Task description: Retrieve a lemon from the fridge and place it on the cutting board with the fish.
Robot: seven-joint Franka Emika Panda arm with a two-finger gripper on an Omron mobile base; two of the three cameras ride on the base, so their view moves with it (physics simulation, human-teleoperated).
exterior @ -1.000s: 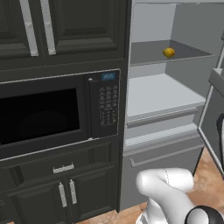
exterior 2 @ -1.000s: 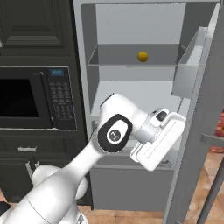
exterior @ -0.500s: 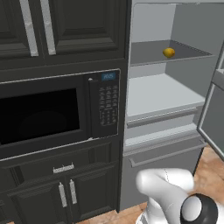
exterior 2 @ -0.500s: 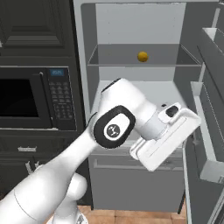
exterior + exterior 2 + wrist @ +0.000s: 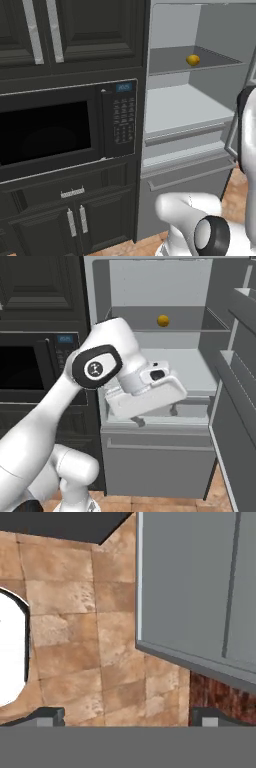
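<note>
The fridge (image 5: 186,107) stands open, and the small yellow lemon (image 5: 193,60) lies alone on its upper shelf. In the right base view the lemon (image 5: 163,320) sits near the front of that shelf, above and slightly right of my hand. My gripper (image 5: 156,416) hangs in front of the fridge's (image 5: 150,456) middle shelf, pointing down, a good way below the lemon. In the hand view my gripper (image 5: 127,719) is open with nothing between its fingertips (image 5: 47,716), only floor tiles beneath. The cutting board and the fish are out of view.
The fridge door (image 5: 236,386) stands swung out on the right, with shelf bins on its inside. A black microwave (image 5: 65,127) and dark cabinets (image 5: 75,30) fill the wall to the fridge's left. A grey fridge panel (image 5: 195,587) hangs over brown floor tiles (image 5: 75,627).
The fridge door has swung wider open to the right. My hand has swung left, from in front of the door to in front of the middle shelf. The jaws stay open.
</note>
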